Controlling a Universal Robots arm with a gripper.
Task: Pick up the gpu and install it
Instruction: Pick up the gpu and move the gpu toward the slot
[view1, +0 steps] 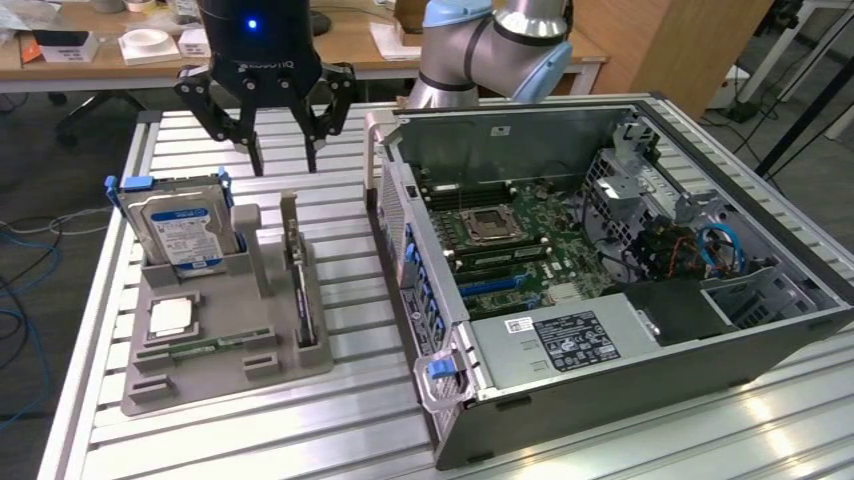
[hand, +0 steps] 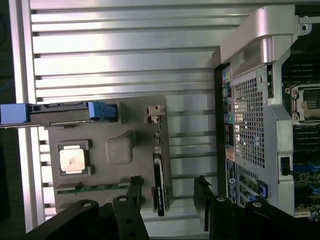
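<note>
Stretching across the scene, a slatted aluminium bench (view1: 267, 430) carries an open computer case (view1: 561, 420) along its edge on the exterior view's right, the motherboard (view1: 521, 240) exposed and its card slots apparently free. Beside the case, toward the bench's edge on the exterior view's left, sits a grey parts holder (view1: 220, 375). A blue-labelled hard drive (view1: 180, 225) stands upright at the holder's far corner. The gpu (view1: 299, 290) stands on its long edge in a slot along the holder's side nearest the case, and nothing touches it. The robot arm's tool (view1: 283, 165) hangs high above the holder's side nearest the case, fingers spread wide and empty. From the wrist view the card runs edge-on between the two dark fingers (hand: 202, 197).

By this evidence the work is at its first step, the approach to the pick, with no grasp made. A pick here would call for the spread fingers to come down astride the card's thin upper edge, square to it and clear of the holder's posts and the hard drive, before closing.
</note>
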